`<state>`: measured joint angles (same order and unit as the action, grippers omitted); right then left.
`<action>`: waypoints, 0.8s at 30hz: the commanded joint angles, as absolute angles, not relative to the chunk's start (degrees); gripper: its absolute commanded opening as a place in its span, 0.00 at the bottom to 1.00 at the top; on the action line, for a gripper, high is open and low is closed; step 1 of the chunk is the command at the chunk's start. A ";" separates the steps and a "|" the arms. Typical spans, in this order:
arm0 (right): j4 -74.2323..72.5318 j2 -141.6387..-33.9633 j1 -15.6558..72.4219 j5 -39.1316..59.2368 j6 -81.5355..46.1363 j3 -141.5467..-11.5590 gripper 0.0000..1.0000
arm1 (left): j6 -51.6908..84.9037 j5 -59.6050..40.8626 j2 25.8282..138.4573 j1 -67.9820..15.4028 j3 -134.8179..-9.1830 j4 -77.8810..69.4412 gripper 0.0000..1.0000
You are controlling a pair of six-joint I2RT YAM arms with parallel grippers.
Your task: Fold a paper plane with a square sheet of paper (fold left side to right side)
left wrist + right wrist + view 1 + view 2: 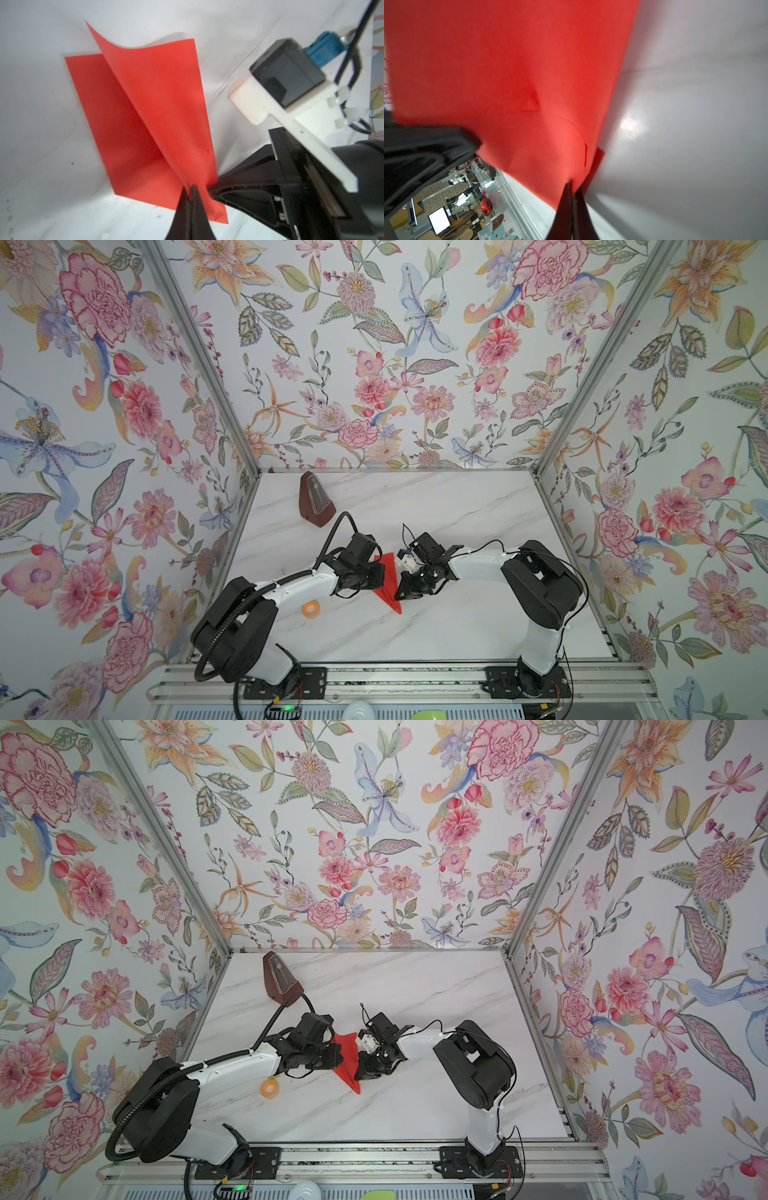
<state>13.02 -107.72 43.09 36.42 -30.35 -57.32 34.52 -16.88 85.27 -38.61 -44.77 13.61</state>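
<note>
Red square sheet of paper [386,597] at frame centre on the worktop [457,506], left hand [189,188] clamped on its raised flap, right hand [572,187] clamped just beside.

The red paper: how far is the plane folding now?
Done: little; the square sheet of paper bends along its middle, one half flat on the table. In hand: left gripper pinches the raised half, right gripper holds the paper's right edge down. Left: lay it over, crease it, then the nose and wing folds.
</note>
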 commanded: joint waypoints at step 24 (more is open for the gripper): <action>17.87 -111.71 45.04 32.77 -26.05 -58.29 0.00 | 28.61 -14.36 99.02 -41.77 -58.83 21.99 0.00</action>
<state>15.62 -109.30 44.23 36.21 -26.92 -60.10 30.28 -14.72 97.67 -41.28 -56.93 20.60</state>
